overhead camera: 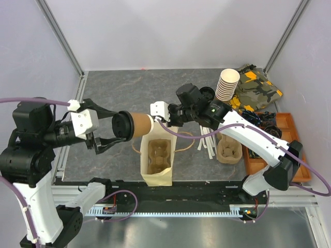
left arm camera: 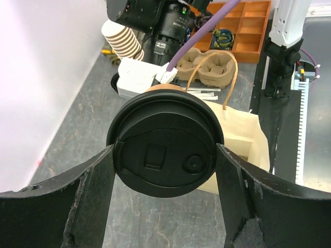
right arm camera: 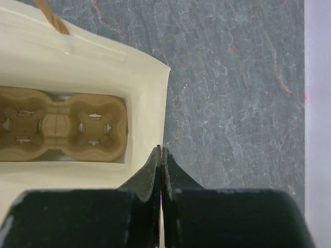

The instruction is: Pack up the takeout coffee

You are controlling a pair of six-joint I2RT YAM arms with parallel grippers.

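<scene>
Sideways is how the takeout coffee [overhead camera: 143,124] hangs, clear of the tabletop and just above the paper bag [overhead camera: 155,178] at the far-left edge of its mouth, with its black lid [left arm camera: 165,155] facing away from the bag. The left gripper [overhead camera: 122,126] has it by that lid alone, one finger pressed to each side of the rim. The right gripper [right arm camera: 161,165] is closed tight at the bag's upper edge and seems to nip the paper wall, holding the mouth wide over the pulp cup carrier [right arm camera: 62,124] seated inside. Judging by its make, the cup should be light, with thin kraft walls that dent under a hard squeeze. The smooth plastic lid is only a press fit, so a grip on it could slip or pop it loose. Whether there is liquid inside cannot be told; if there is, lying tipped invites a leak at the sip hole. The safer hold is probably the paper body just beneath the lid, where the rolled rim stiffens it, with the cup turned upright before it is lowered into a carrier pocket.
</scene>
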